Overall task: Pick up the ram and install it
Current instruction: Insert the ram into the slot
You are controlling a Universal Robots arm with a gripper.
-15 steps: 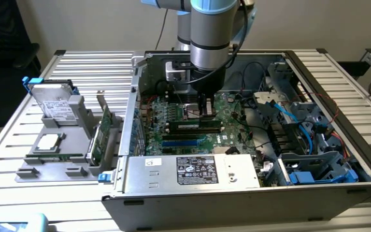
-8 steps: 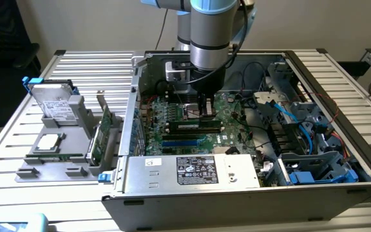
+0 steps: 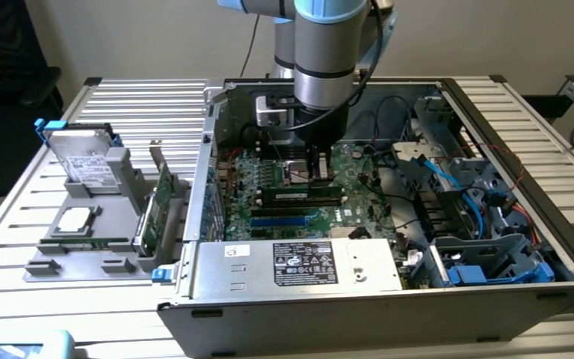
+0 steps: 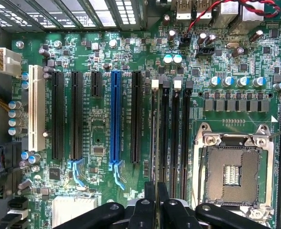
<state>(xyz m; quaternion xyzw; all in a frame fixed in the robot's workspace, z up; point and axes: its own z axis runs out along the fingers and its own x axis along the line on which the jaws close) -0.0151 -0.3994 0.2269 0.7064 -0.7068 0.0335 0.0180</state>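
Ram (image 3: 302, 196): seated on edge in the motherboard (image 3: 359, 163), long axis along the exterior view's left-right; gripper (image 3: 316, 178) closed, directly over its top edge near mid-length, whether touching cannot be told.

Soft, even indoor light from above fills the exterior view: the silver ribbed metal table (image 3: 117, 97) around the open grey steel computer case (image 3: 367, 299) looks bright and pale. Inside the case, the robot's grey-and-blue arm (image 3: 322, 52) casts a dim shadow on the green motherboard (image 3: 267, 176). In the wrist view, inside the case, the motherboard (image 4: 107, 62) is evenly lit, slotted metal (image 4: 107, 9) past its edge is washed out to white glare, the shiny steel processor socket frame (image 4: 236, 140) catches highlights, and the black gripper (image 4: 156, 186) is a dark mass.
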